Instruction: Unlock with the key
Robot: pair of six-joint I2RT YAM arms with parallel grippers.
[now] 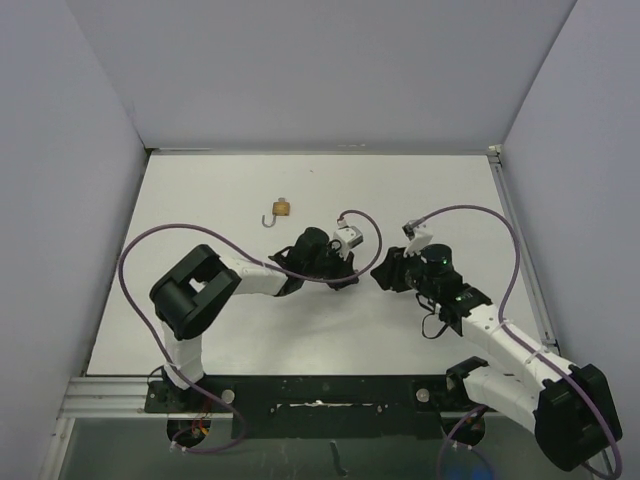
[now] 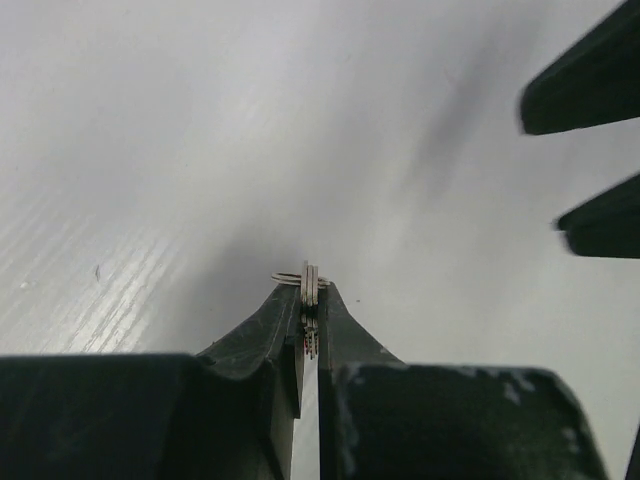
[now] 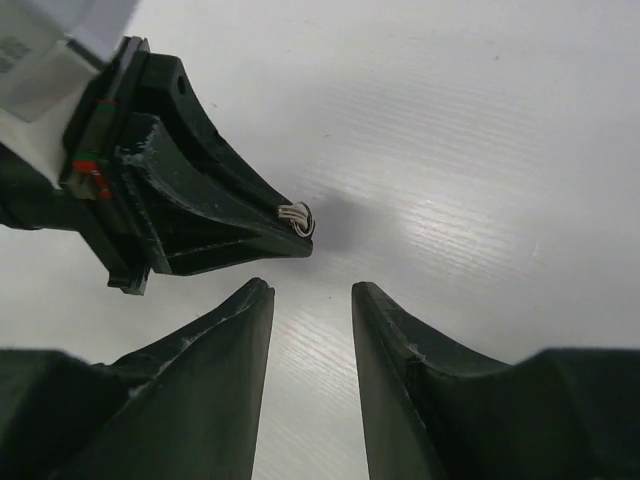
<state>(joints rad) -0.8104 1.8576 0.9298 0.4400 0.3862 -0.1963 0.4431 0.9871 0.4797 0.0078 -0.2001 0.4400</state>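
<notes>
White table (image 1: 200,190) — small brass padlock (image 1: 281,209) lying flat toward far side, metal shackle at its left.

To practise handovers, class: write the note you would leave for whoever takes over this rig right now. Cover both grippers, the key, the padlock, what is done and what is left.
Left gripper: shut on the key, pinched at the very tips; only thin metal edges and a ring show.
Right gripper: open and empty, pointing at the left gripper's tips, close but apart.
Padlock: lying on the table, beyond both grippers, touched by neither.
Done: key picked up.
Left: probably steady the padlock, bring the key to it, insert, turn. Whether the shackle is latched cannot be told.
</notes>
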